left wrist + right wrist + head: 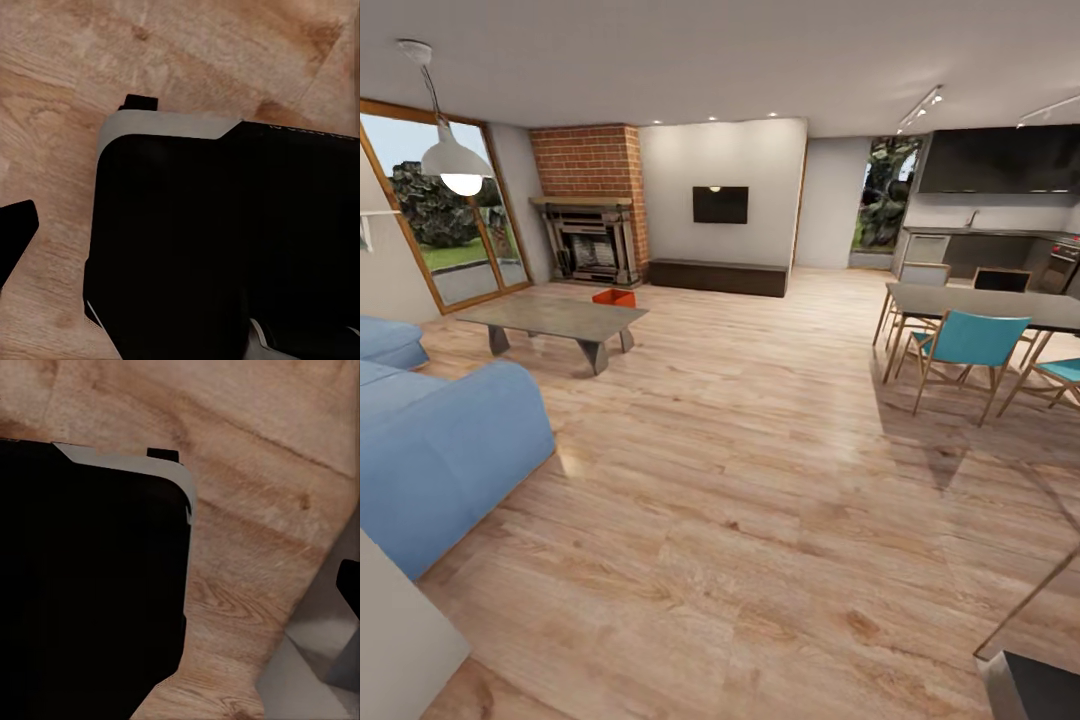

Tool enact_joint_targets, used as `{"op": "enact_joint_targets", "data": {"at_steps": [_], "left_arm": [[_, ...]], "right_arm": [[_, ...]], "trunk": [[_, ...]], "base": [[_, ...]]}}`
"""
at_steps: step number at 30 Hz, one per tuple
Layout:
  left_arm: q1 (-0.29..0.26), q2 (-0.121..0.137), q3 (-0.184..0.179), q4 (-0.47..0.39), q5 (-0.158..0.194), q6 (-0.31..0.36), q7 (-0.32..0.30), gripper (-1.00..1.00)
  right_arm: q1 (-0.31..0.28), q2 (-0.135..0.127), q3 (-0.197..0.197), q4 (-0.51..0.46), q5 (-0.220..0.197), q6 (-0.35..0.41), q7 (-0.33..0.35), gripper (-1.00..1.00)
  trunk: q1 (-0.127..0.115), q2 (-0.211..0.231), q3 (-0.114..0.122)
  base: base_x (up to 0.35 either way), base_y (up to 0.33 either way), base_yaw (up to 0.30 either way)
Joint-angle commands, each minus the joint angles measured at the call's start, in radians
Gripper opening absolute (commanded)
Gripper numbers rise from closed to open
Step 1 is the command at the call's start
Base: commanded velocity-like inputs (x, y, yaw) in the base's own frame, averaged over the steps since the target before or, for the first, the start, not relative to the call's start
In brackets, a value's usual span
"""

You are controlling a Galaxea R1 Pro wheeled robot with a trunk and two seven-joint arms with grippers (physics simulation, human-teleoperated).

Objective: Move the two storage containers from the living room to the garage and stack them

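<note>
I am looking across the living room with its light wood plank floor (760, 480). One orange-red storage container (614, 297) sits on the planks just behind the coffee table (555, 318), far ahead at the left; the table hides its lower part. The garage and its concrete floor are out of view. Both wrist views look down at the planks and my own black base (225, 240) (90, 585). A dark fingertip (15, 232) pokes in at one edge of the left wrist view, and another dark fingertip (349, 585) at the edge of the right wrist view.
A blue sofa (440, 440) fills the near left. The brick fireplace (592, 240), wall TV (720, 204) and dark low cabinet (718, 277) line the far wall. A dining table (980, 305) with teal chairs (970, 345) stands at the right. Wide open planks lie between.
</note>
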Motion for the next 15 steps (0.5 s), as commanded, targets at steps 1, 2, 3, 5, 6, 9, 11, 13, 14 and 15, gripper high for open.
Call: {"op": "enact_joint_targets", "data": {"at_steps": [1,2,3,5,6,9,11,13,14,15], "left_arm": [[-0.001,0.000,-0.003,0.001,0.008,-0.003,-0.001,1.00],[-0.001,0.000,-0.003,0.001,0.008,-0.003,-0.001,1.00],[-0.001,0.000,-0.003,0.001,0.008,-0.003,-0.001,1.00],[-0.001,0.000,-0.004,0.001,0.008,-0.003,-0.001,1.00],[-0.001,0.000,-0.004,0.001,0.008,-0.003,-0.001,1.00],[-0.001,0.000,-0.004,0.001,0.007,-0.003,-0.001,1.00],[-0.001,-0.001,-0.005,0.001,0.007,-0.003,-0.001,1.00],[-0.001,-0.001,-0.005,0.001,0.007,-0.003,-0.001,1.00],[-0.001,-0.002,-0.006,0.001,0.007,-0.003,-0.001,1.00],[-0.001,-0.002,-0.006,0.001,0.007,-0.003,-0.001,1.00]], "right_arm": [[-0.001,0.000,0.008,0.002,-0.007,-0.004,-0.001,1.00],[-0.001,0.000,0.008,0.002,-0.007,-0.004,-0.001,1.00],[-0.001,0.000,0.008,0.002,-0.007,-0.004,-0.001,1.00],[-0.001,-0.001,0.007,0.002,-0.007,-0.004,-0.001,1.00],[-0.001,-0.002,0.007,0.002,-0.007,-0.004,-0.001,1.00],[-0.001,-0.002,0.007,0.002,-0.007,-0.005,-0.001,1.00],[-0.001,-0.001,0.007,0.002,-0.007,-0.004,-0.001,1.00],[-0.001,-0.002,0.007,0.002,-0.007,-0.005,-0.001,1.00],[-0.001,-0.001,0.007,0.002,-0.007,-0.005,-0.001,1.00],[-0.001,-0.001,0.007,0.002,-0.007,-0.005,-0.001,1.00]], "trunk": [[0.001,-0.001,-0.001],[0.001,-0.001,-0.001],[0.001,-0.001,-0.001],[0.001,-0.001,-0.001],[0.001,-0.001,-0.001],[0.001,-0.001,-0.001],[0.001,-0.001,-0.001],[0.001,-0.001,-0.001],[0.001,-0.001,-0.001],[0.001,-0.001,-0.001]], "base": [[0.322,0.000,0.000],[0.322,0.000,0.000],[0.322,0.000,0.000],[0.322,0.000,0.000],[0.322,0.000,0.000],[0.322,0.000,0.000],[0.322,0.000,0.000],[0.322,0.000,0.000],[0.322,0.000,0.000],[0.322,0.000,0.000]]}}
